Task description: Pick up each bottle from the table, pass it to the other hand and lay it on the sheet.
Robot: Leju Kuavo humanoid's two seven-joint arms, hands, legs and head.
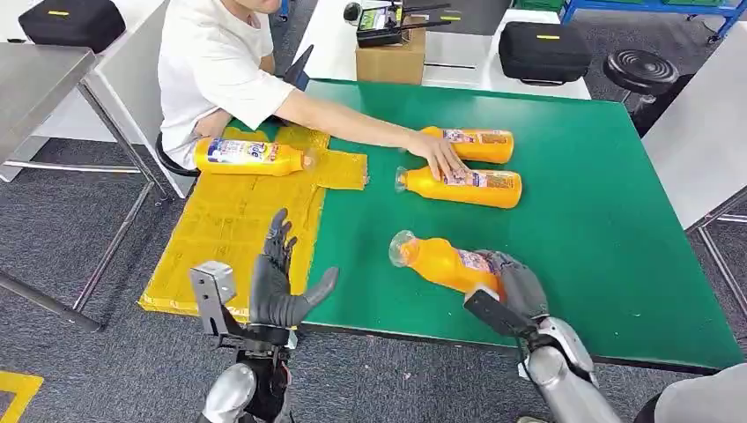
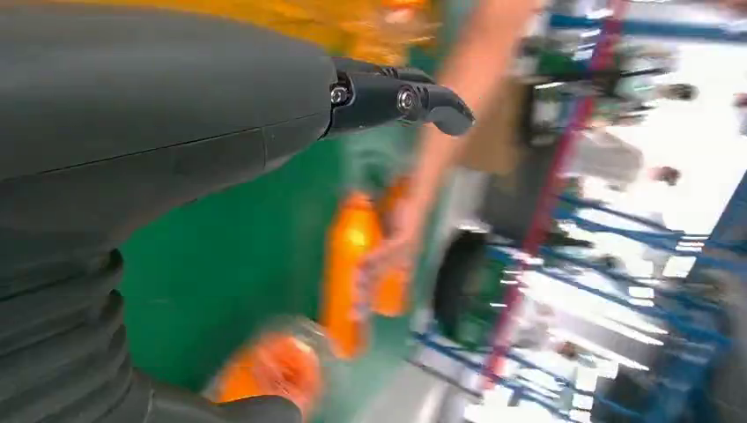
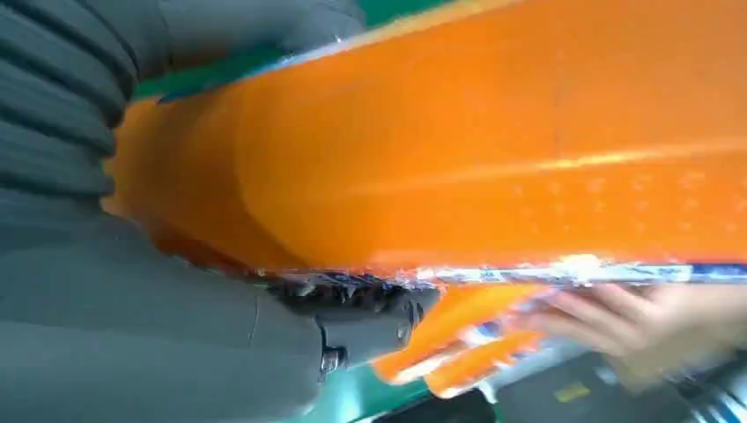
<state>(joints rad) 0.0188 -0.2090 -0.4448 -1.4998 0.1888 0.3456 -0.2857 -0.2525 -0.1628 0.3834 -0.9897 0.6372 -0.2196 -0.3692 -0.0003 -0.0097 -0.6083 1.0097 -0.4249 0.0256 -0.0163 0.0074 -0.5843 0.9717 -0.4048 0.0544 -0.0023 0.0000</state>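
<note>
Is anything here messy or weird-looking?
Nothing is spilled or broken. The odd bit: a person's hand rests on two orange bottles at the back of the green table, while the right robot hand grips another bottle. The yellow sheet hangs over the table's edge.

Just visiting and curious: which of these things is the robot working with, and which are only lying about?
Job:
held bottle in right hand
left hand
bottle on sheet
yellow sheet
two bottles under the person's hand

Lying about:
cardboard box
black cases
stool
</note>
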